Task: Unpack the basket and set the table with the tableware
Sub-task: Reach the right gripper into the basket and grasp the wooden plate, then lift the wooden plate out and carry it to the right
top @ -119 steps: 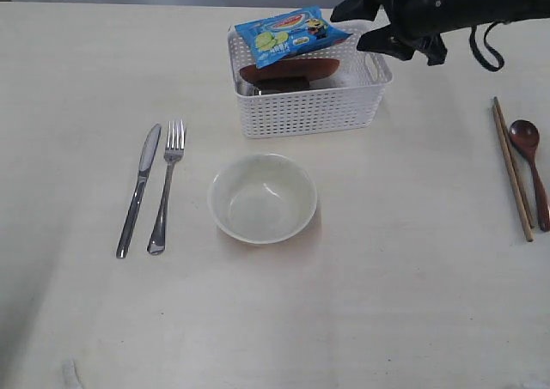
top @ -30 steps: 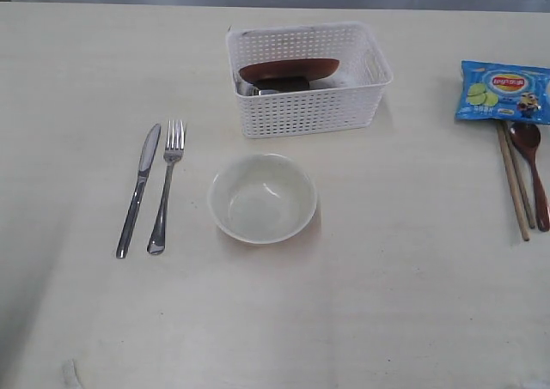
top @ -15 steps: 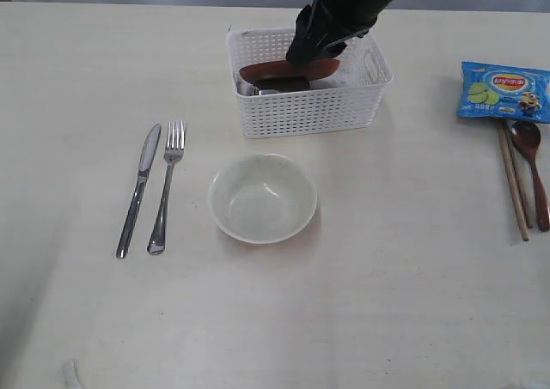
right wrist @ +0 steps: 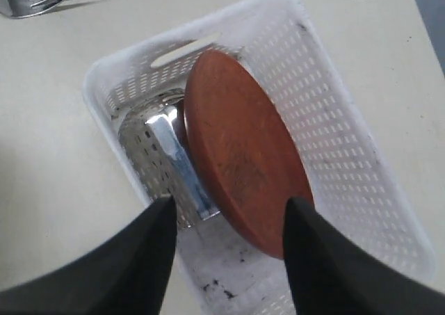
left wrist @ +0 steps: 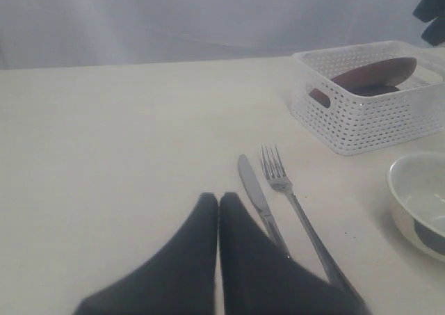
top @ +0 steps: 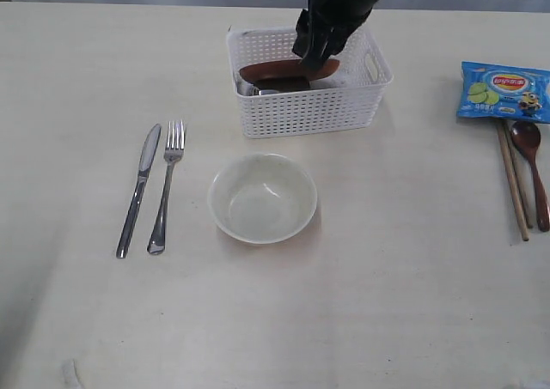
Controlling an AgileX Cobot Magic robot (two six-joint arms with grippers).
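The white basket (top: 309, 110) stands at the back of the table (top: 412, 277). A brown plate (top: 279, 69) leans tilted inside it, on a steel cup (right wrist: 156, 155) that lies on its side. My right gripper (right wrist: 231, 202) hangs open just above the plate (right wrist: 243, 155), its fingers either side of the plate's edge, holding nothing. It enters the exterior view from the top as the right gripper (top: 316, 52). The bowl (top: 262, 197), knife (top: 139, 187) and fork (top: 165, 183) lie in front. Chopsticks (top: 513, 183) and spoon (top: 531, 161) lie at the right. My left gripper (left wrist: 218, 198) is shut and empty, raised well above the table, away from the knife (left wrist: 259, 200).
A blue snack packet (top: 504, 91) lies on the table at the far right, over the top ends of the chopsticks and spoon. The basket's walls (right wrist: 348, 155) close round the plate and cup.
The snack packet, earlier on top of the basket, now lies at the far right. The right arm left the view, came back over the basket and has shifted slightly above the plate.
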